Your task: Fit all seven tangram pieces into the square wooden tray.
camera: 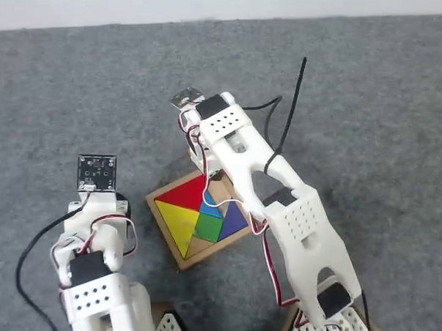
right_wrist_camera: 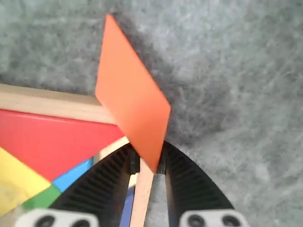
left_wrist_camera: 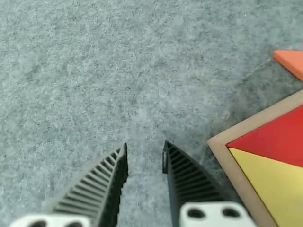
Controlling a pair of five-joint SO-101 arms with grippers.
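The square wooden tray (camera: 163, 232) lies between the two arms. It holds a red triangle (camera: 184, 195), a yellow triangle (camera: 178, 222), a green piece (camera: 209, 228), a blue piece (camera: 210, 210) and a purple piece (camera: 233, 218). My right gripper (right_wrist_camera: 147, 163) is shut on an orange parallelogram (right_wrist_camera: 132, 99), held tilted over the tray's far rim (right_wrist_camera: 47, 101) beside the red triangle (right_wrist_camera: 57, 137). My left gripper (left_wrist_camera: 144, 151) stands open over bare carpet, just off a tray corner (left_wrist_camera: 222, 142); the orange piece (left_wrist_camera: 291, 59) shows beyond.
Grey carpet surrounds the tray on every side. The right arm (camera: 281, 199) stretches over the tray's right part and hides some of it. The left arm (camera: 96, 244) sits to the tray's left. Bare wood (camera: 199, 247) shows near the tray's front corner.
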